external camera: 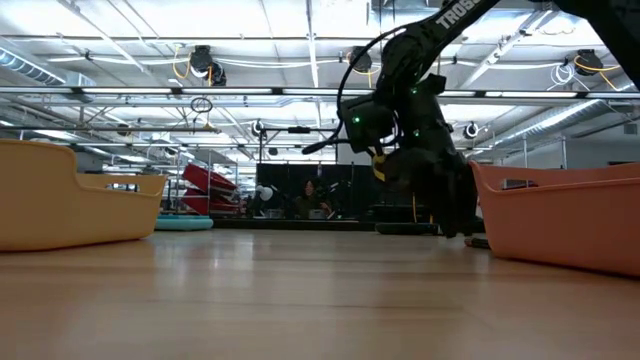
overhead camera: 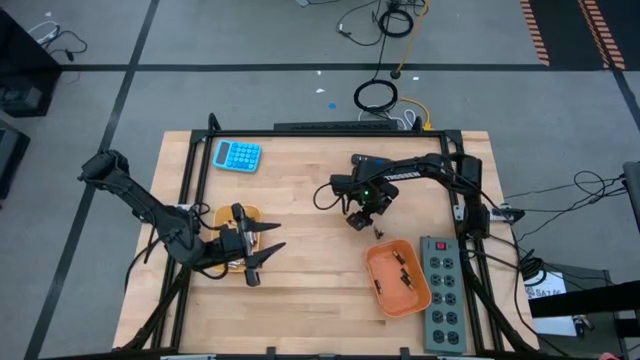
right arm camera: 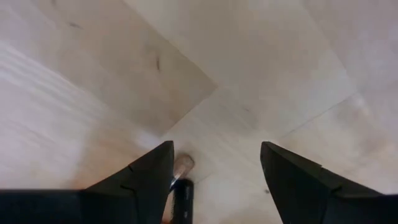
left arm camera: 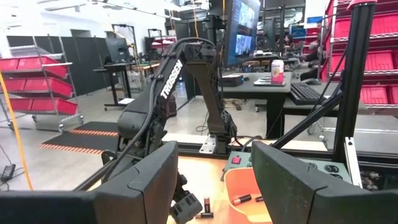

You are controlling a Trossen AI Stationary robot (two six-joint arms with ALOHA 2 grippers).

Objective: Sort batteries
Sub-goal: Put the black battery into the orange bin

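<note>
Two trays sit on the wooden counter (overhead camera: 310,270): a yellow tray (overhead camera: 247,214) under the left arm and an orange tray (overhead camera: 385,290) at the right. A few batteries (overhead camera: 404,279) lie inside the orange tray, and one battery (overhead camera: 378,231) lies on the bare wood between that tray and the right gripper (overhead camera: 358,222). The right gripper hangs low over the counter, jaws spread wide and empty, with the loose battery just beside one finger. The left gripper (overhead camera: 265,248) hovers just beside the yellow tray, jaws apart, holding nothing. One blue calculator (overhead camera: 238,155) and one power strip (overhead camera: 442,292) also rest there.
</note>
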